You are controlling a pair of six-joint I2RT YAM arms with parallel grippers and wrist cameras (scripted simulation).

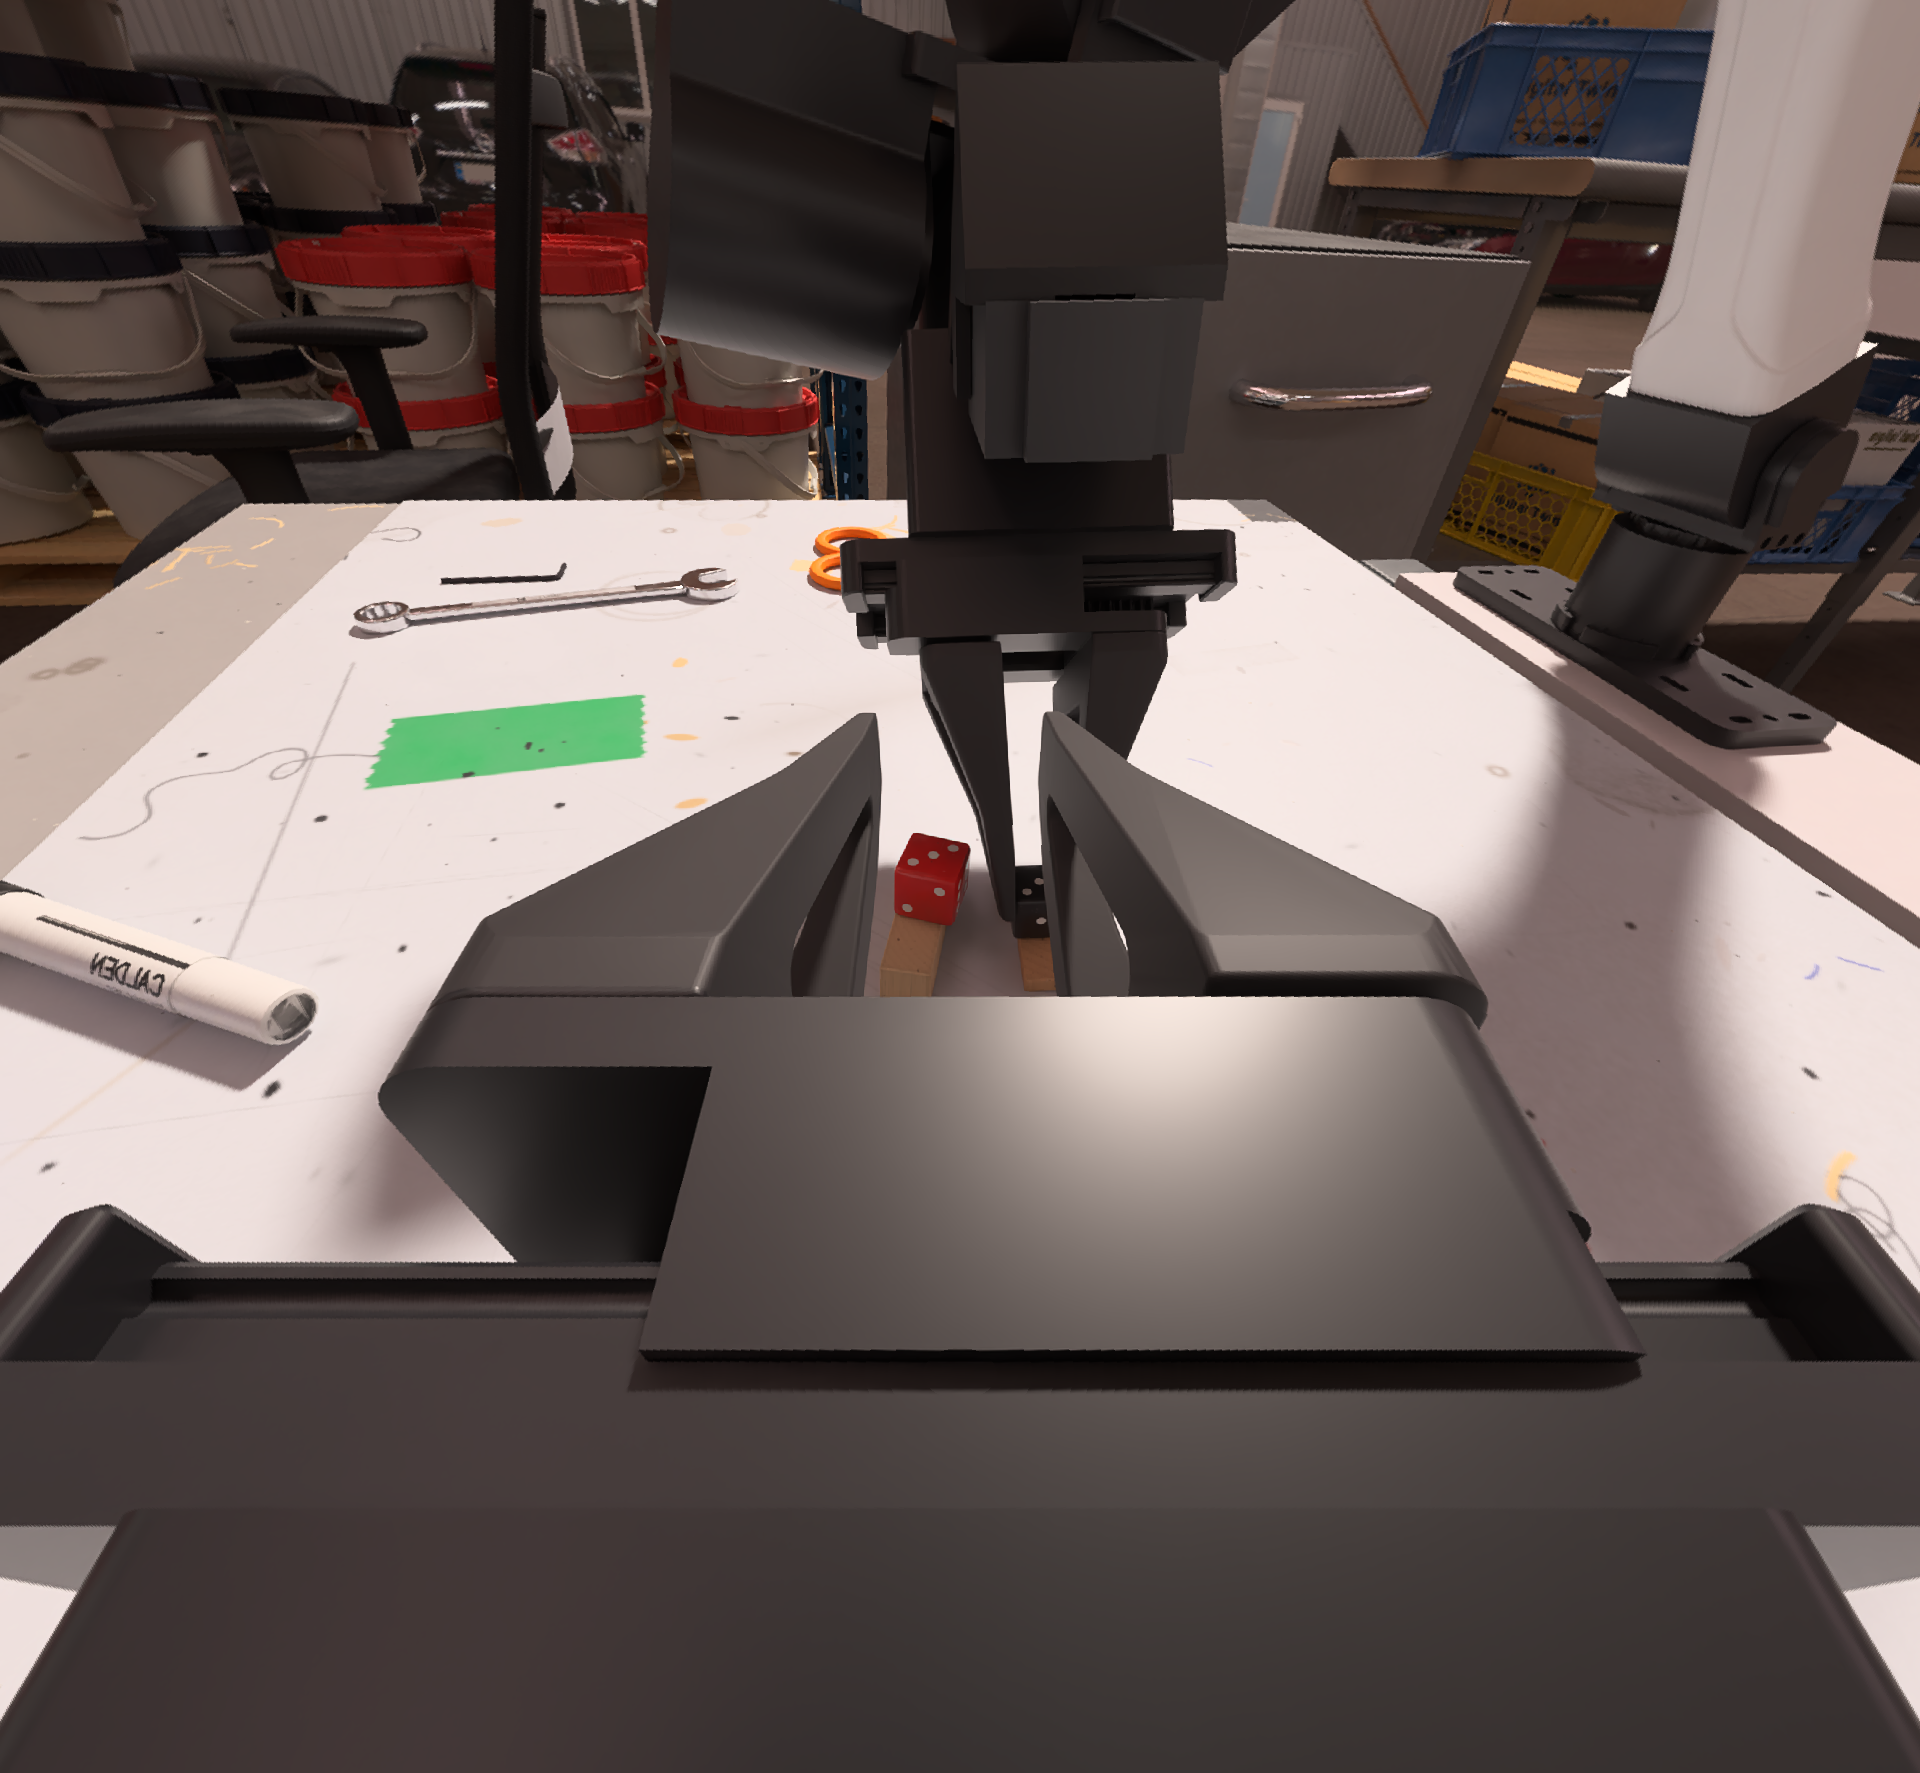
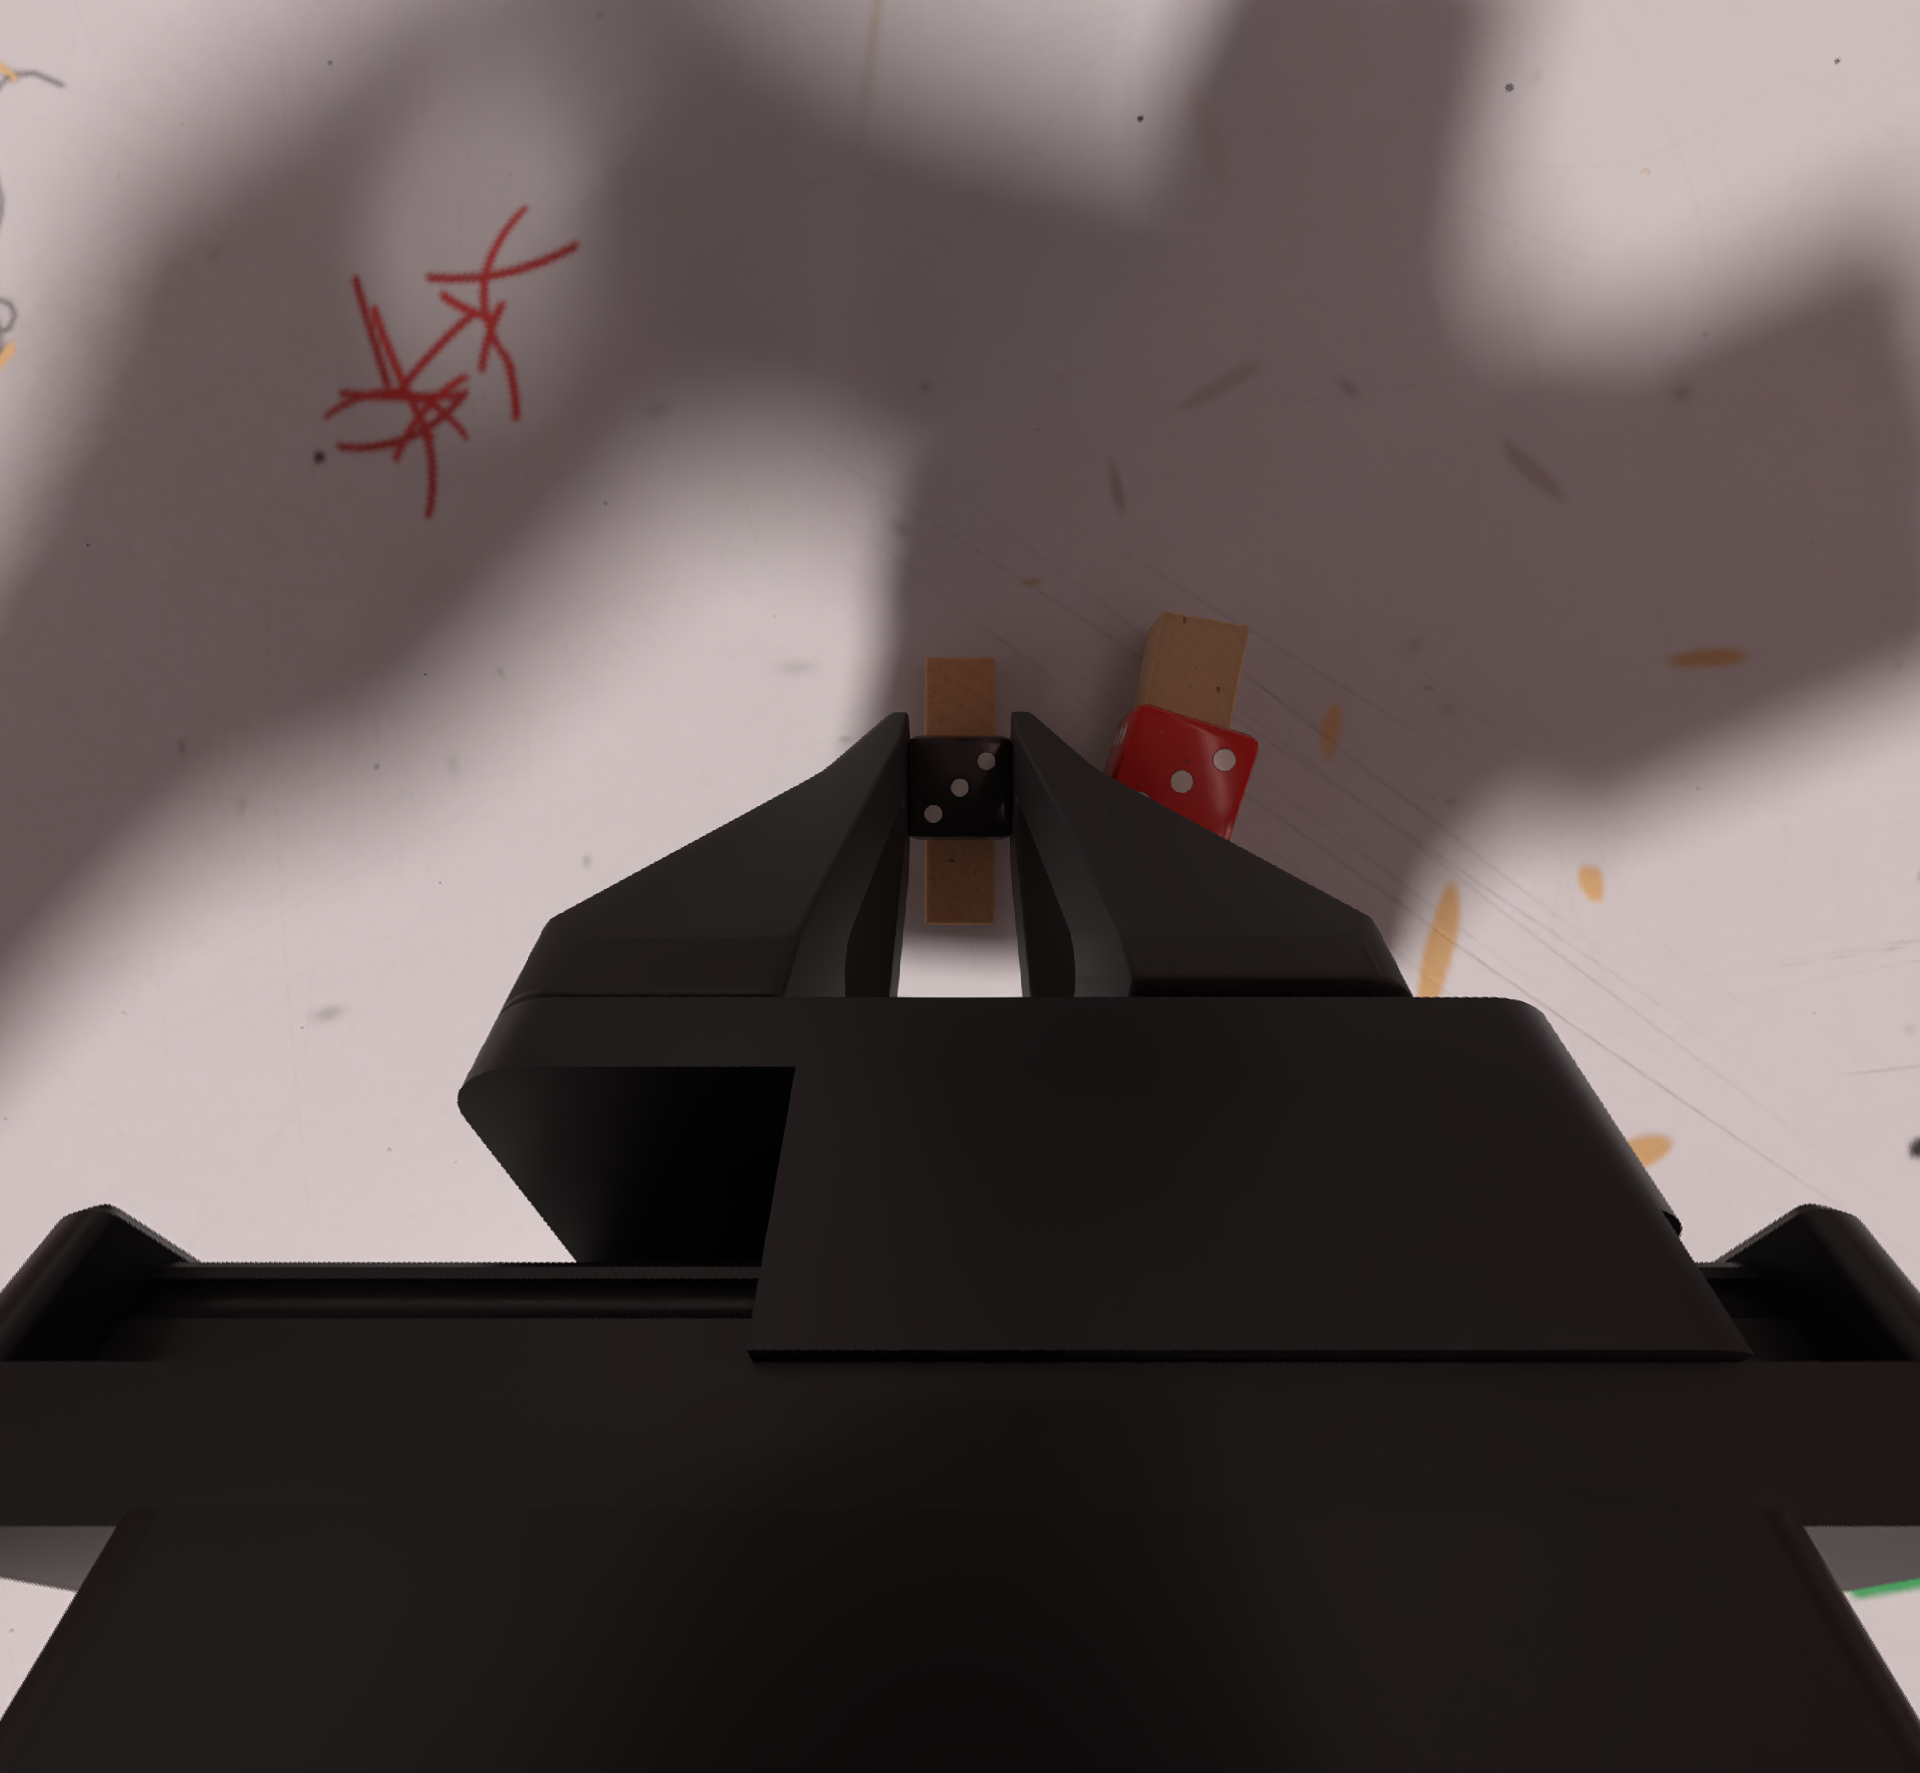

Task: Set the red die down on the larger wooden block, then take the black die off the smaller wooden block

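The red die rests on one end of the larger wooden block, tilted a little; both also show in the right wrist view, die on block. The black die sits over the smaller wooden block. My right gripper comes down from above and is shut on the black die, one finger against each side. I cannot tell whether the die is lifted off the block. My left gripper is open and empty, just short of the two blocks.
On the white table, a marker lies at the left, with a green patch, a wrench, a hex key and orange scissors farther off. The right arm's base stands at the right edge.
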